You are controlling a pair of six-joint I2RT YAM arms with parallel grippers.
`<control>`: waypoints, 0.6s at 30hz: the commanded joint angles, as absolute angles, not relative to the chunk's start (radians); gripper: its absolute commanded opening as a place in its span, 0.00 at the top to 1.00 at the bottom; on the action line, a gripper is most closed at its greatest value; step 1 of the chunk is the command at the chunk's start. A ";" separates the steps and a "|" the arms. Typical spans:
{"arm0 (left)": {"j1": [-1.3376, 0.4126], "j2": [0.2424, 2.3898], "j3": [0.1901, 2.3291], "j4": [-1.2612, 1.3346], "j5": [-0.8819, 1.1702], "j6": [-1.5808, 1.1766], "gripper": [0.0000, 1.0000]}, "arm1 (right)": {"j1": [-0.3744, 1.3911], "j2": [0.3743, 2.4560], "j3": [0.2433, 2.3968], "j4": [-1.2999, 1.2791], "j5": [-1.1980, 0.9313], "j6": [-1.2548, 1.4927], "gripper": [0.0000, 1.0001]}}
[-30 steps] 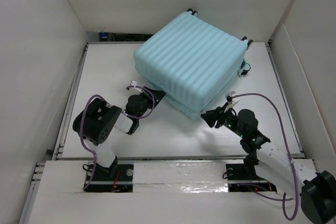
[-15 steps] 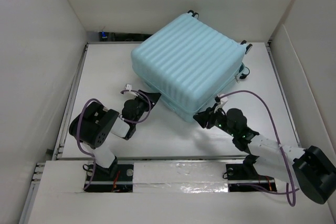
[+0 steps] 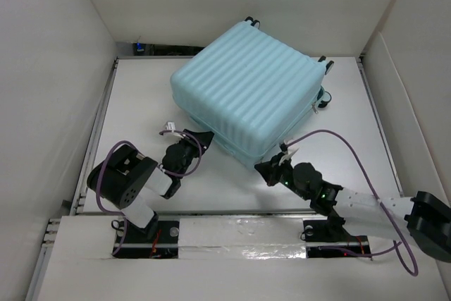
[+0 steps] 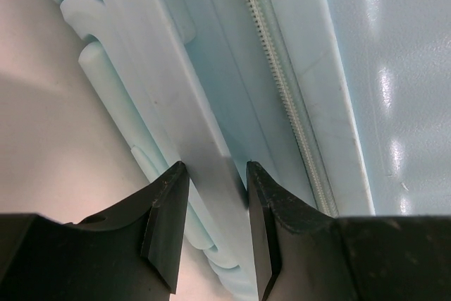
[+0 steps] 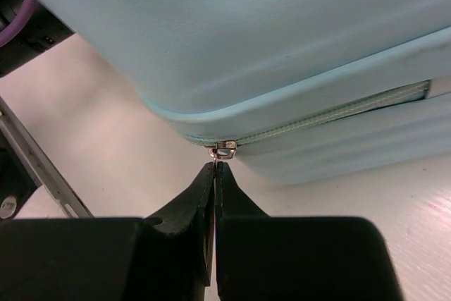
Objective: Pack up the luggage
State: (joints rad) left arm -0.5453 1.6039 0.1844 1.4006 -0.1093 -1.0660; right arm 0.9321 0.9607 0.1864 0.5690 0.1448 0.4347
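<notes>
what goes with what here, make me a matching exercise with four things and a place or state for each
Things:
1. luggage
2. left gripper
3. right gripper
4. wheels

Place or state:
a. jaws pressed together on the zipper pull
b. jaws on either side of a pale blue rim
c. black, at the far end of the shell
d. pale blue, ribbed, lying flat on the table

Pairs: 1-d, 2-b, 3-a, 4-c
</notes>
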 commanded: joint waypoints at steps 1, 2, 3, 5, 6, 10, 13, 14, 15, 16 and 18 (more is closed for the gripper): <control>-0.635 1.592 0.153 1.760 -0.047 -0.982 1.00 | 1.078 0.924 0.251 0.562 0.319 0.457 1.00; -0.647 1.594 0.158 1.756 -0.048 -0.979 1.00 | 1.112 0.920 0.267 0.531 0.351 0.465 1.00; -0.659 1.594 0.172 1.749 -0.058 -0.974 1.00 | 1.173 0.920 0.282 0.499 0.418 0.483 1.00; -0.707 1.595 0.192 1.732 -0.063 -0.965 1.00 | 1.225 0.936 0.319 0.433 0.484 0.506 1.00; -0.722 1.592 0.201 1.724 -0.080 -0.960 1.00 | 1.250 0.945 0.352 0.375 0.521 0.523 1.00; -0.778 1.578 0.253 1.626 -0.135 -0.934 1.00 | 1.342 1.032 0.426 0.307 0.675 0.577 1.00; -0.778 1.588 0.270 1.638 -0.126 -0.943 1.00 | 1.400 1.138 0.504 0.316 0.684 0.534 1.00; -0.778 1.594 0.278 1.637 -0.115 -0.940 1.00 | 1.401 1.170 0.530 0.311 0.683 0.520 1.00; -0.778 1.597 0.291 1.634 -0.098 -0.937 1.00 | 1.401 1.202 0.560 0.286 0.690 0.515 1.00; -0.791 1.598 0.298 1.631 -0.094 -0.930 1.00 | 1.401 1.257 0.586 0.278 0.696 0.482 1.00; -0.802 1.603 0.305 1.620 -0.081 -0.911 1.00 | 1.401 1.293 0.659 0.269 0.709 0.439 1.00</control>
State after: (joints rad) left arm -0.7216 1.5925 0.2276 1.3491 -0.3168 -1.0157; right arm 1.3643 1.2491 0.5602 0.2451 0.7158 0.4896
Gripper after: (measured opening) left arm 0.323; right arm 0.022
